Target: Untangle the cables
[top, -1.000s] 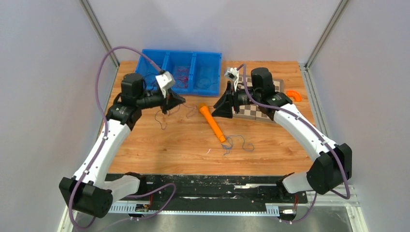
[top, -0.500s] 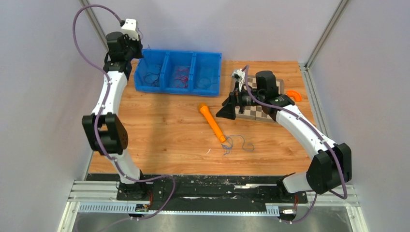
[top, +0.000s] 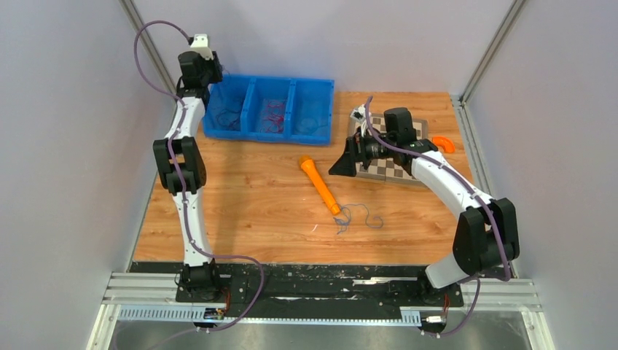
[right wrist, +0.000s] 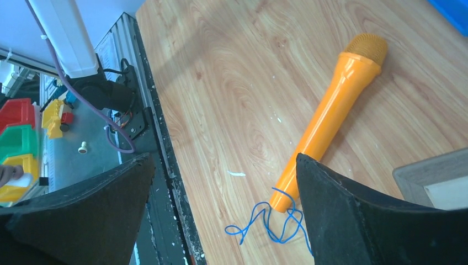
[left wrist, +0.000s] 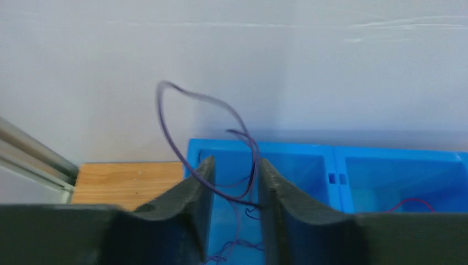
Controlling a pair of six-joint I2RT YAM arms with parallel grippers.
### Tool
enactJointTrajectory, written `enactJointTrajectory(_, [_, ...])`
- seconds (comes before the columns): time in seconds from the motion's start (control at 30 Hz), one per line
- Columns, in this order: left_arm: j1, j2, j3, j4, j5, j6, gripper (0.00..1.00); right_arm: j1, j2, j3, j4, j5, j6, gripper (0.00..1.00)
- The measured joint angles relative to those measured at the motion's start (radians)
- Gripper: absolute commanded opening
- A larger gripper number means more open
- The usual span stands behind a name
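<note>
At the upper left of the top view, the left fingers hang over the end compartment of the blue bin, standing only narrowly apart. A dark purple wire runs down through the gap and loops up above the tips. The gap looks wider than the wire, so it seems loose rather than pinched, though I cannot tell whether it catches on a pad. More purple wire lies in that compartment, and red wires sit in the middle one. The right fingers are spread wide and hold nothing, aimed at the table near the centre of the frame. There a blue wire lies in a small loose tangle touching the narrow end of an orange toy microphone. These wires look nearly weightless, limp and springy, so they will probably slip from a grip that does not close fully and may snag on the fingers on release. The blue one is best taken where several strands cross, clear of the microphone, with the fingers pressed right down to the wood.
</note>
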Motion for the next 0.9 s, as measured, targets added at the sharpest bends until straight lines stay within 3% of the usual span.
enactJointTrajectory(0.07, [0.001,0.03,0.02,-0.012,0.027,-0.019,0.75,-0.013,0.018,0.008,-0.022,0.0,-0.004,0.98])
enactJointTrajectory(0.2, [0.001,0.022,0.018,-0.068,0.054,-0.017,0.98,-0.041,0.035,0.053,-0.123,0.022,-0.074,0.98])
enactJointTrajectory(0.47, [0.002,-0.257,-0.117,-0.323,0.06,0.058,1.0,-0.055,0.001,0.077,-0.37,0.18,-0.316,0.97])
enactJointTrajectory(0.67, [0.003,-0.599,-0.219,-0.531,0.167,0.092,1.0,-0.049,-0.07,-0.074,-0.521,0.352,-0.497,0.96])
enactJointTrajectory(0.9, [0.003,-0.954,-0.491,-0.628,0.327,0.077,1.0,0.008,-0.028,-0.139,-0.52,0.448,-0.551,0.93])
